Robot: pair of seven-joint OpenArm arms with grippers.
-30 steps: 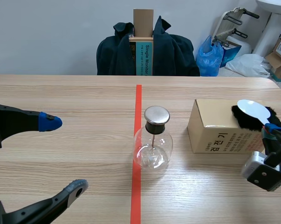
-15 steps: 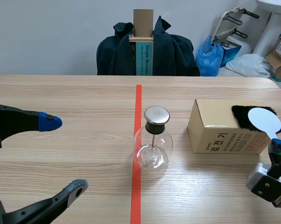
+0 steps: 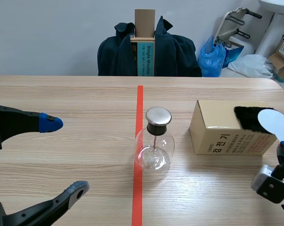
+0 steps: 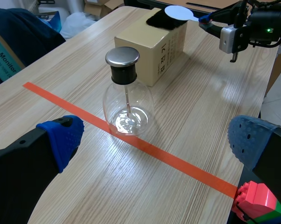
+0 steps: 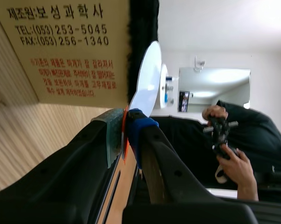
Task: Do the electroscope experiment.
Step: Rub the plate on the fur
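White paddle (image 3: 274, 123) clamped in right pincer (image 5: 125, 130) beside the box (image 3: 222, 127); left pincer (image 4: 156, 137) gapes wide, empty.

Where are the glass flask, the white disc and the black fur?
glass flask (image 3: 154, 153): scene view, on its round glass belly.
white disc (image 3: 274, 122): scene view, middle of its flat face.
black fur (image 3: 247, 118): scene view, middle of the visible tuft.

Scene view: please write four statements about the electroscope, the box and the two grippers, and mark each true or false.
1. The electroscope stands upright on the orange-red tape line. True.
2. The left gripper holds the electroscope. False: it is open, apart from it.
3. The right gripper is shut on the white disc. True.
4. The black fur lies beside the electroscope. False: it lies on top of the cardboard box.
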